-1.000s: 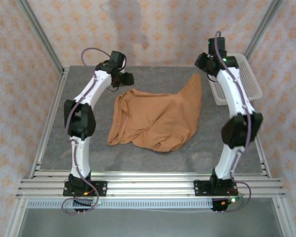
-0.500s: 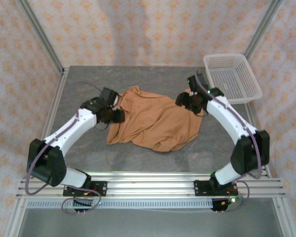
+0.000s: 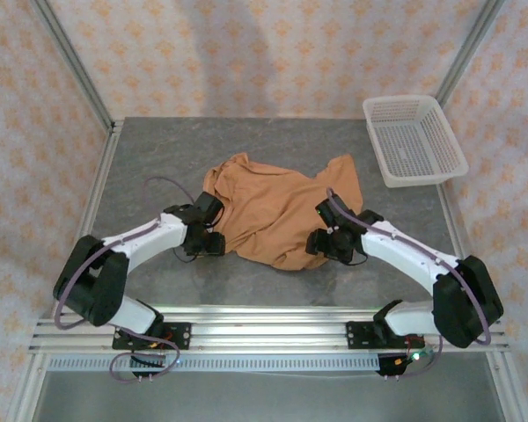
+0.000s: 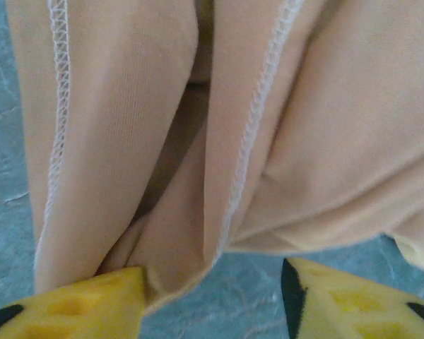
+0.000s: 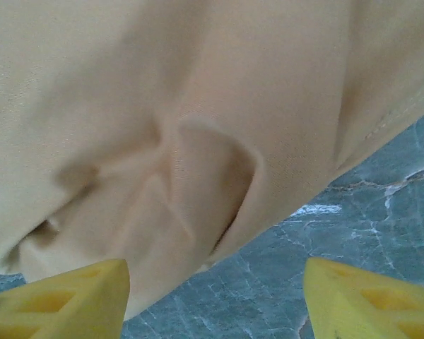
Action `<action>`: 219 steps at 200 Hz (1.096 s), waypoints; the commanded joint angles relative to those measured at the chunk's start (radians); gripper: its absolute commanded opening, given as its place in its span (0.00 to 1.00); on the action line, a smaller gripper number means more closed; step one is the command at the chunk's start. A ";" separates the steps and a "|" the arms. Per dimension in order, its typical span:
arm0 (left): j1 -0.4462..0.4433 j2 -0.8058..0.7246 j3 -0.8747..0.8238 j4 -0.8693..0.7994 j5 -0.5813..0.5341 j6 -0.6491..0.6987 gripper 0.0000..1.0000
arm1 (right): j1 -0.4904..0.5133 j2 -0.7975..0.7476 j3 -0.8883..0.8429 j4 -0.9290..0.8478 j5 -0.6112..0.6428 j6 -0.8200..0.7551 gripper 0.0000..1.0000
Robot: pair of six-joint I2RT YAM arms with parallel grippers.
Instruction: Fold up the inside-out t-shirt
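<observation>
The orange-tan t-shirt (image 3: 277, 207) lies crumpled in the middle of the grey table, white overlock seams showing. My left gripper (image 3: 213, 244) is low at the shirt's near-left edge. In the left wrist view its yellow fingers (image 4: 71, 304) stand open, with a seamed fold of the t-shirt (image 4: 198, 141) touching the left finger and bare table between them (image 4: 215, 311). My right gripper (image 3: 324, 243) is low at the shirt's near-right edge. Its fingers (image 5: 63, 300) are wide open around the t-shirt's hem (image 5: 191, 183), which rests against the left finger.
A white mesh basket (image 3: 414, 141) stands at the table's back right corner. Metal frame posts rise at the back corners and an aluminium rail (image 3: 264, 330) runs along the near edge. Bare grey table (image 3: 158, 149) surrounds the shirt.
Both arms have swung from the shirt's far corners down to its near edge. The raised right corner of the shirt has dropped.
</observation>
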 commanded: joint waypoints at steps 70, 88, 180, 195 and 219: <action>0.303 0.028 0.012 0.155 0.137 -0.023 0.00 | -0.171 0.233 0.108 0.118 0.111 -0.073 0.00; 0.375 -0.046 -0.001 0.160 0.163 -0.043 0.00 | -0.239 0.248 0.171 0.048 0.148 -0.137 0.00; 0.436 0.028 0.129 0.195 0.186 -0.086 0.00 | -0.310 0.450 0.519 -0.050 -0.018 -0.230 0.00; 0.420 0.045 0.191 0.174 0.110 -0.074 0.14 | -0.310 0.488 0.575 -0.056 -0.053 -0.225 0.00; 0.299 -0.026 0.246 0.160 -0.089 -0.030 0.55 | -0.314 0.529 0.648 -0.078 -0.072 -0.217 0.34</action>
